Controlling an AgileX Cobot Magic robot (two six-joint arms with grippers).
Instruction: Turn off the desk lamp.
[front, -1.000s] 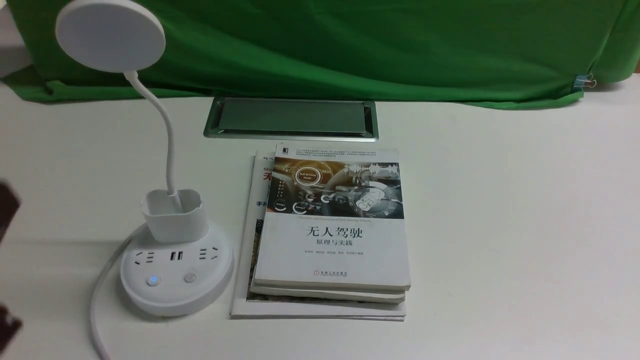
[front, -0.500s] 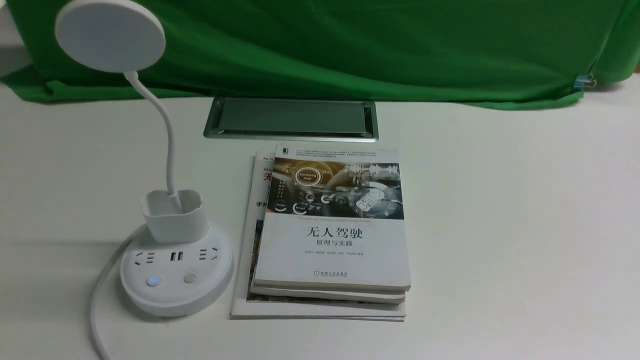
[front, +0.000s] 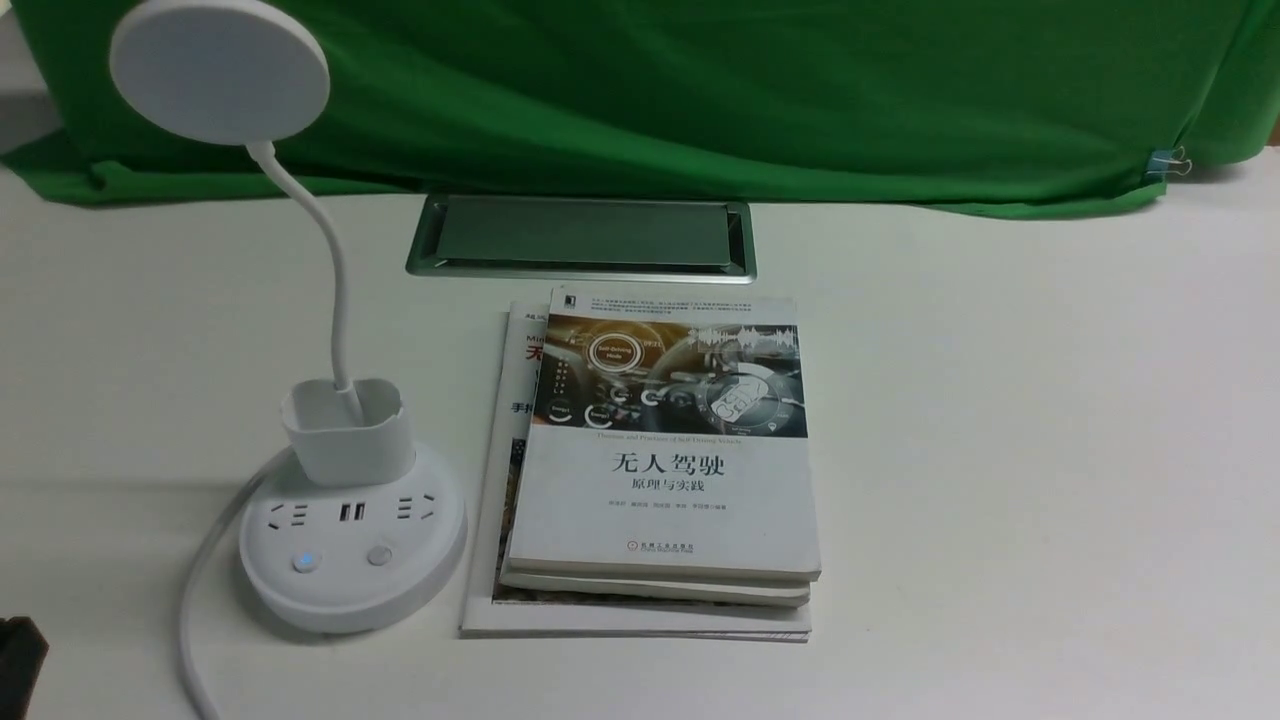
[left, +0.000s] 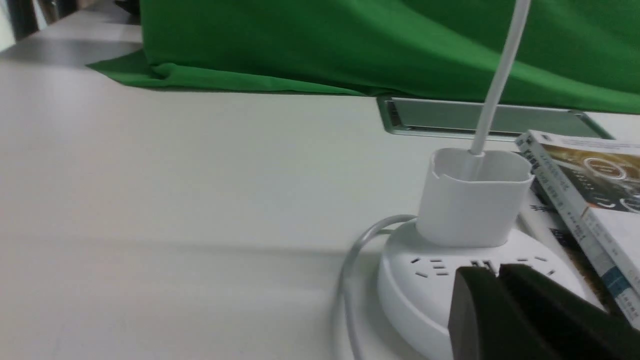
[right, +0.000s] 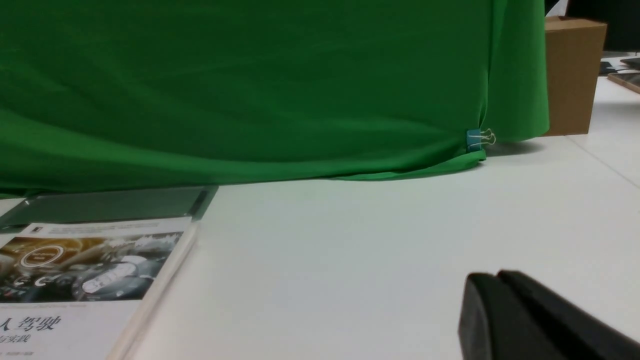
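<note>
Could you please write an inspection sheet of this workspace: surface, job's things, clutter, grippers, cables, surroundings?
Surface: white table, with a metal-framed cable hatch set into it near the backdrop.
Job's things: desk lamp stands upright at the robot's left; a faint blue light shows on one button of its base.
Clutter: stack of books lies right beside the lamp base.
Grippers: left gripper is shut and empty, near the lamp base; right gripper is shut and empty above bare table.
Cables: white cord runs from the lamp base toward the near edge.
Surroundings: green cloth with a binder clip; cardboard box beyond it.
</note>
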